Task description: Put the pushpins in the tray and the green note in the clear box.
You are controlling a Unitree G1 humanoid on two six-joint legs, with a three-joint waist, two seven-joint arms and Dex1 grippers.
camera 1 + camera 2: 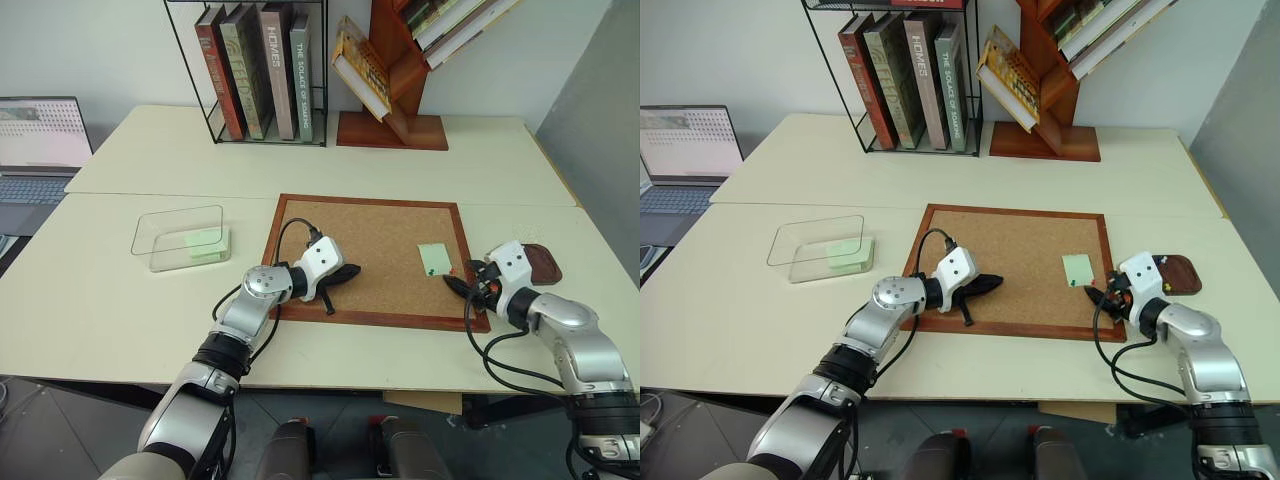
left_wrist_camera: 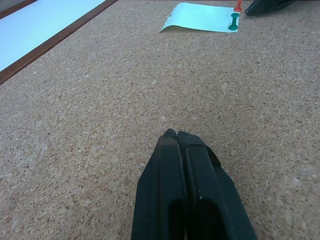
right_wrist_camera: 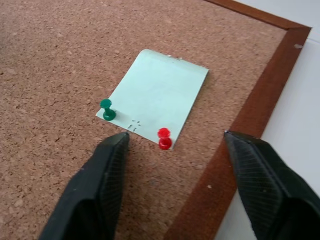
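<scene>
The green note (image 3: 155,95) lies flat near the right edge of the cork board (image 1: 370,240), pinned by the pushpins: a green one (image 3: 107,111) and a red one (image 3: 164,139) at its near corners. My right gripper (image 3: 176,134) is open just short of the note, its fingers wide on either side of the red pin and touching nothing. My left gripper (image 1: 350,271) is shut and empty, resting on the cork at the board's near left. The dark brown tray (image 1: 545,262) sits beside the board, just behind my right hand. The clear box (image 1: 165,262) stands to the left.
A pale green pad (image 1: 205,243) lies inside the clear box. A wire rack of books (image 1: 260,70) and a slanted wooden bookshelf (image 1: 400,80) stand at the back of the table. A laptop (image 1: 40,150) sits at the far left.
</scene>
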